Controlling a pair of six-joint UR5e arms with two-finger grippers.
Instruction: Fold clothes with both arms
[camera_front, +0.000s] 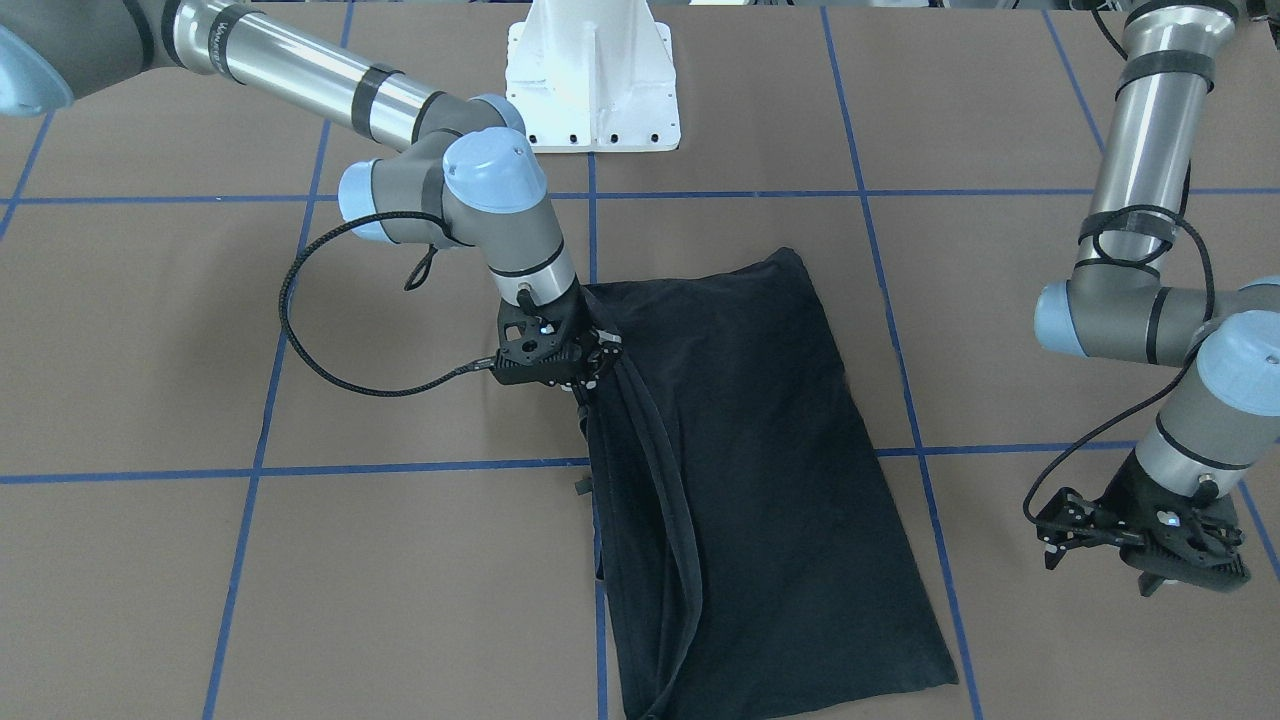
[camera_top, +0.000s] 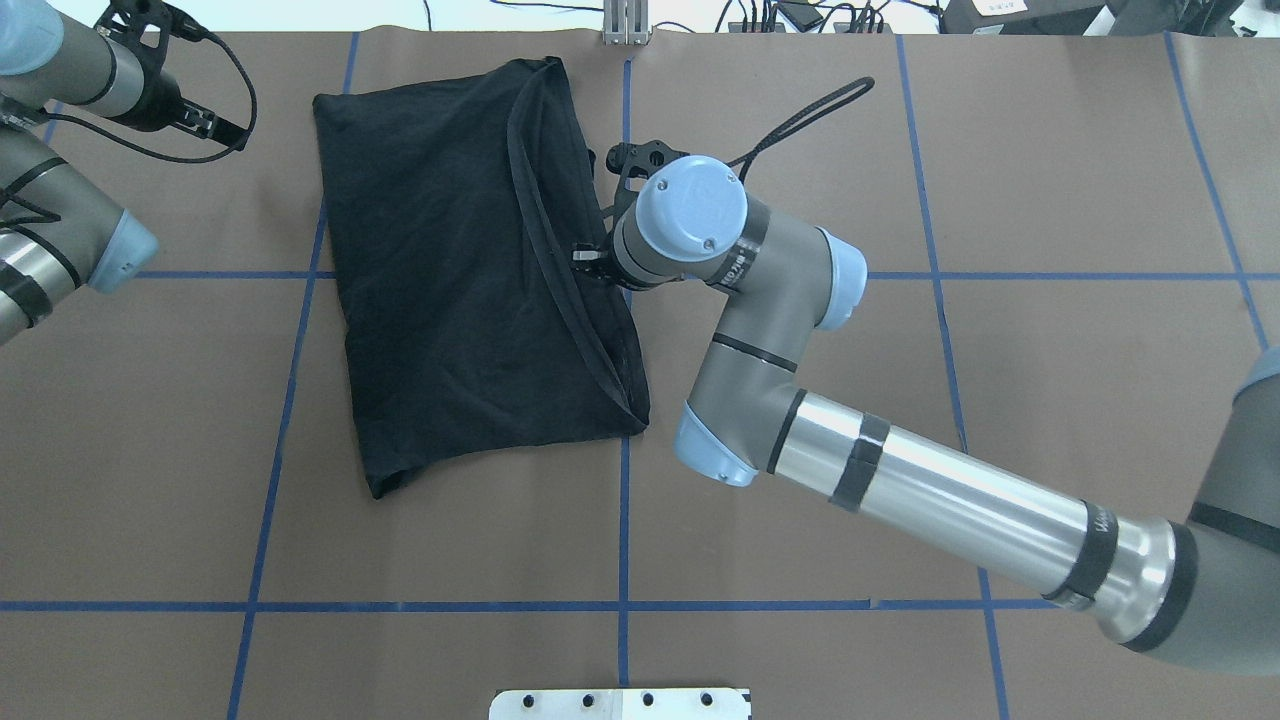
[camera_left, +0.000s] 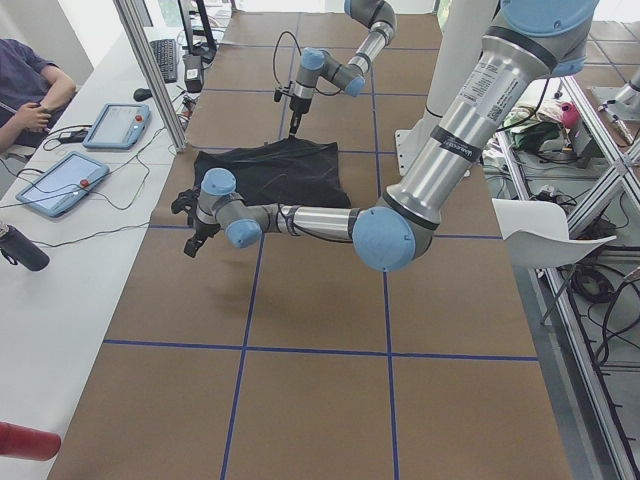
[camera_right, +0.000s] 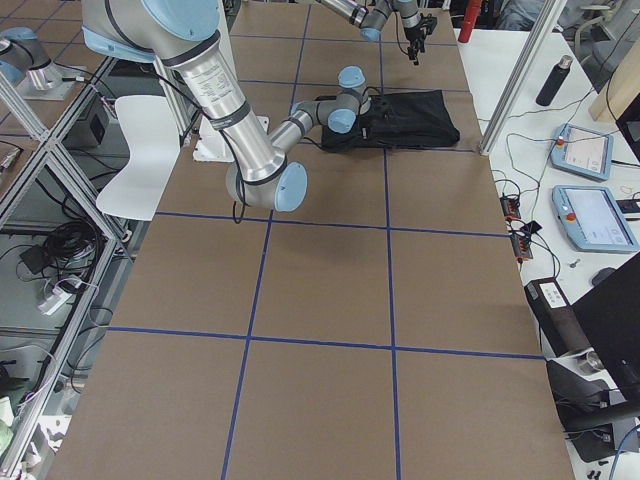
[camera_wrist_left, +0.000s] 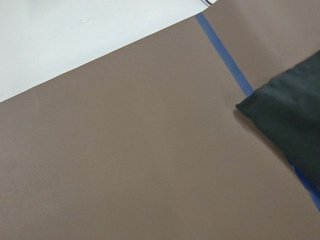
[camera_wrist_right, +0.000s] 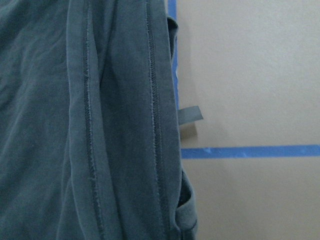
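- Hems of the shirt (camera_wrist_right: 100, 125) fill the right wrist view: two stitched edges run side by side, and a small grey tag (camera_wrist_right: 191, 114) pokes out beside a tape line (camera_wrist_right: 250, 151).
- Mid-table, the shirt lies folded into a long black slab. Its long axis runs away from the robot at a slight slant, and no print shows.
- Right gripper (camera_front: 598, 365) points down at the shirt's right long edge, about halfway along, where the loose hems gather. Its fingers are lost against the black cloth, so I cannot tell whether they pinch it.
- Left gripper (camera_front: 1160, 572) hangs over bare table off the shirt's left side, toward the far end and apart from the cloth. It carries nothing, and its fingers are wide open.
- By my reading the right arm is the nearer one. The left would have to come in to the shirt's left edge before any two-armed fold.
- Table (camera_top: 1050, 400) is flat and brown with a blue grid, and bare surface shows on every side of the shirt. The pedestal (camera_front: 592, 75) stands well back.
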